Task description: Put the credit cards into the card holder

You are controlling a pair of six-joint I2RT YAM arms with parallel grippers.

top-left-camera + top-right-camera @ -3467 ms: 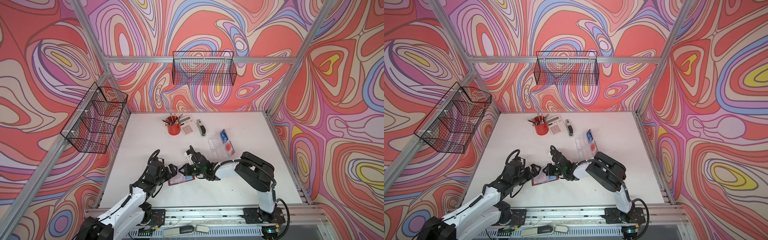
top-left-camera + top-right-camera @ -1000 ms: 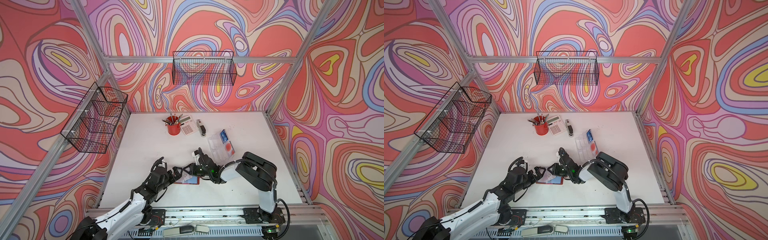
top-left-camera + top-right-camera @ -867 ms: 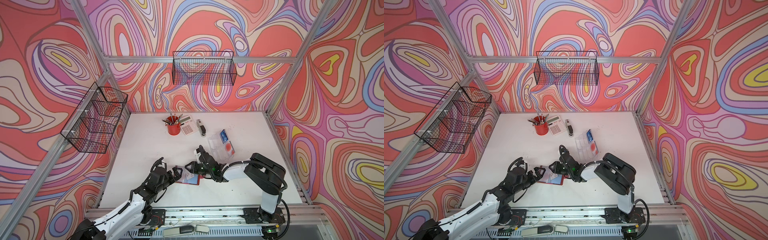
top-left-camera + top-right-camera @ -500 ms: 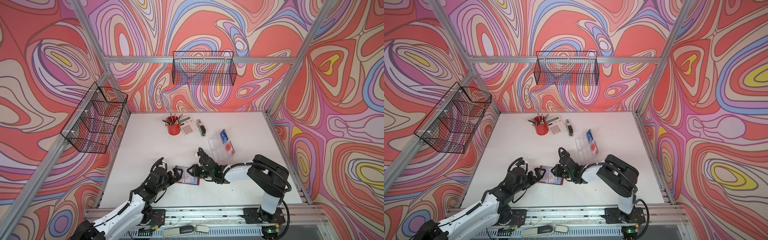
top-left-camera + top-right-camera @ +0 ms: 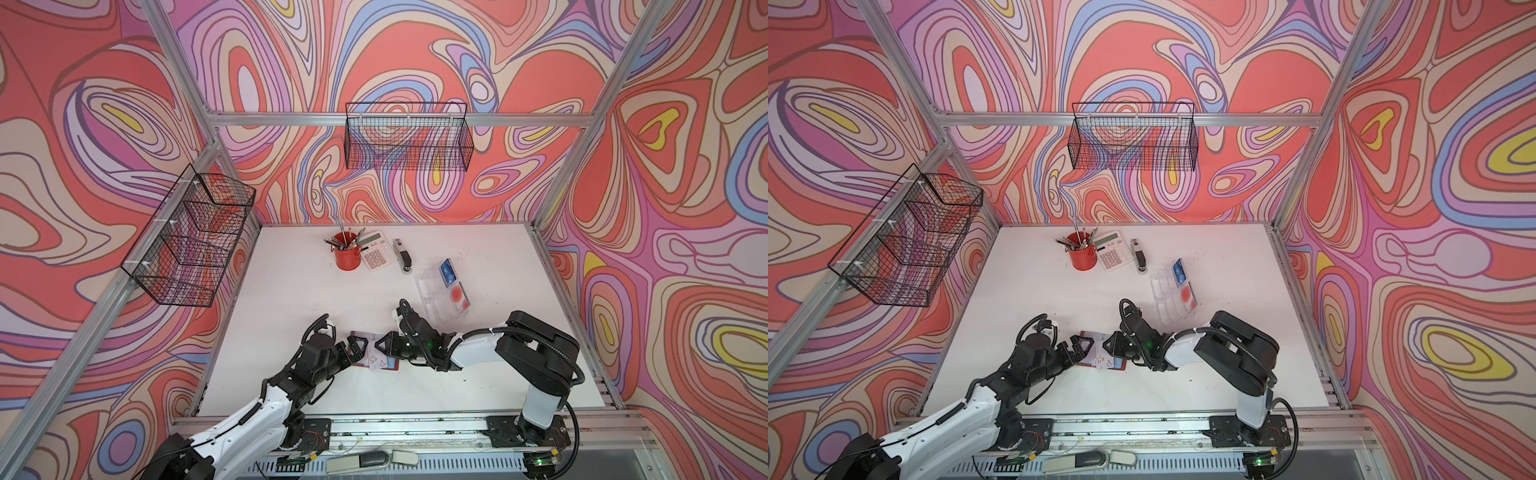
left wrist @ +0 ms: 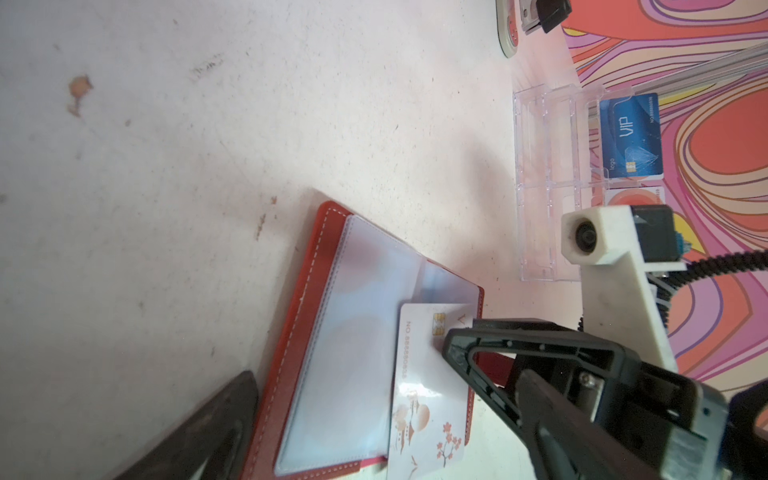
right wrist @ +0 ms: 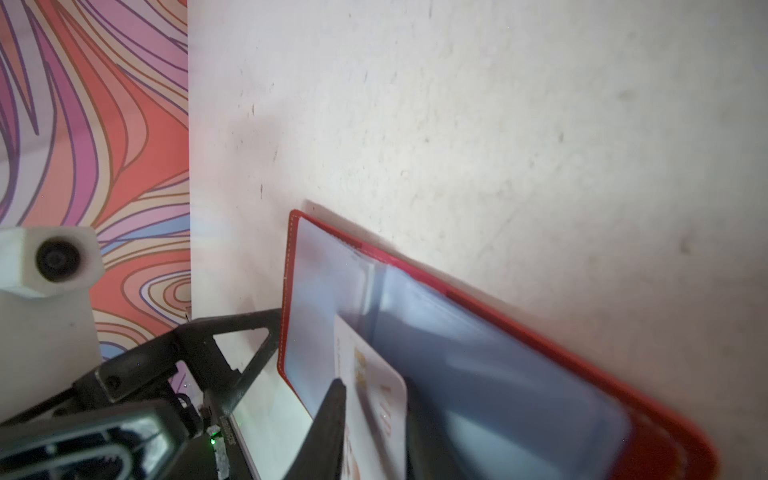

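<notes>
Reaching low toward the middle with both arms; holding left gripper (image 5: 357, 349) spread wide, closing right gripper (image 5: 383, 345) on card.

You see card holder (image 6: 345, 340): red, white stitching | white card (image 6: 419, 395): orange blossoms | blue card (image 6: 629, 137): white lettering | desk (image 6: 208, 166): white | walls (image 5: 415, 62): red-pink-lilac swirls

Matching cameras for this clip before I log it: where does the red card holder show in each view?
Top view: card holder lies open, below picture centre.
Top view: card holder low, slightly left of centre.
Left wrist: card holder at lower middle.
Right wrist: card holder at lower right, cut by the bottom edge.
Shared landmark: the pale blossom card lying on it, in all four.
</notes>
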